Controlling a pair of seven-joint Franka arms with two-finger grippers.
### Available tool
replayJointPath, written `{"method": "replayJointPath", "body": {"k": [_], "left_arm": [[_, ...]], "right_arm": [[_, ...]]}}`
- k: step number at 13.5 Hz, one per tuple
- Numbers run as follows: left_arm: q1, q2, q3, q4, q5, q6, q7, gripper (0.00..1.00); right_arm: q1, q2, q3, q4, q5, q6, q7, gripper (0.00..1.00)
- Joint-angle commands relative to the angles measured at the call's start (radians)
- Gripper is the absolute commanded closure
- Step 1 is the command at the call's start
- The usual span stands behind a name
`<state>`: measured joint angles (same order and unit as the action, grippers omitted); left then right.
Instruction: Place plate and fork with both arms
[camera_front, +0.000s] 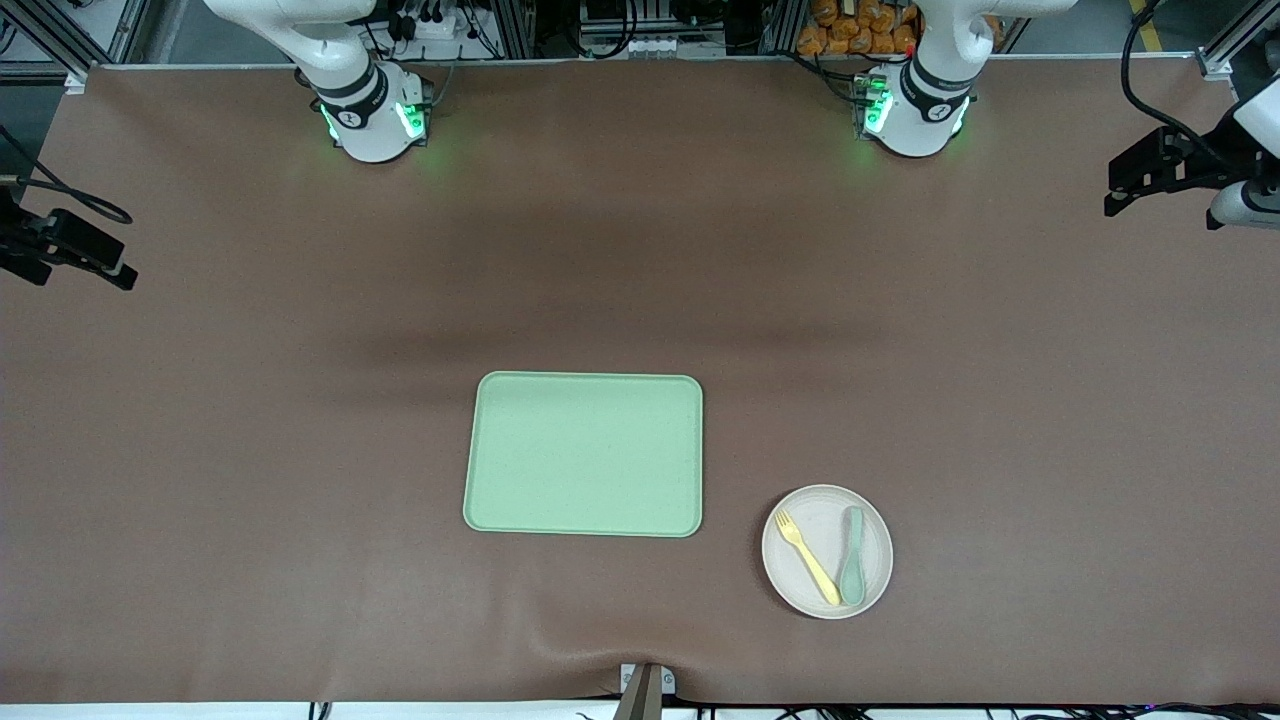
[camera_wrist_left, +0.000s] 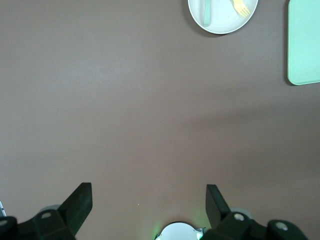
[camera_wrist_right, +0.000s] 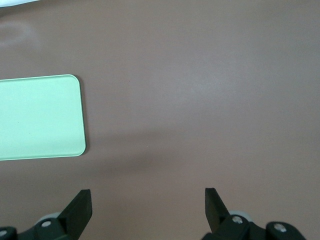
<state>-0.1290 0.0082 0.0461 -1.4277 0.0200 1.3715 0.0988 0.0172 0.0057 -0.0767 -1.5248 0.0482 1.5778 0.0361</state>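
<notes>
Lower right of the front view: plate (camera_front: 827, 551) on the tabletop (camera_front: 300, 400), holding fork (camera_front: 809, 557) beside knife (camera_front: 852, 556). Left gripper (camera_wrist_left: 149, 200) and right gripper (camera_wrist_right: 148, 204) hang with fingers wide apart and empty. A grab for the fork could catch the knife, they lie so close.

knife (camera_front: 852, 568) beside fork (camera_front: 808, 556), touching handles

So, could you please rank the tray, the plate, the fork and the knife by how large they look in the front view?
1. Tray, by far the largest.
2. Plate.
3. Fork and knife, both lying on the plate; they look about equally long, so I would not rank one above the other.
</notes>
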Motion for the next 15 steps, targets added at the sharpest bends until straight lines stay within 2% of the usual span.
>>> {"method": "replayJointPath", "body": {"k": [1, 7, 15], "left_arm": [[0.009, 0.073, -0.006, 0.027, -0.020, 0.029, -0.030, 0.00], [-0.008, 0.265, -0.009, 0.029, -0.061, 0.269, -0.223, 0.00], [-0.046, 0.535, -0.017, 0.032, -0.068, 0.745, -0.268, 0.00]], "right_arm": [[-0.011, 0.004, 0.011, 0.009, -0.005, -0.018, -0.004, 0.00], [-0.013, 0.005, 0.011, 0.009, -0.004, -0.025, -0.004, 0.00], [-0.007, 0.005, 0.012, 0.011, 0.002, -0.021, -0.004, 0.00]]}}
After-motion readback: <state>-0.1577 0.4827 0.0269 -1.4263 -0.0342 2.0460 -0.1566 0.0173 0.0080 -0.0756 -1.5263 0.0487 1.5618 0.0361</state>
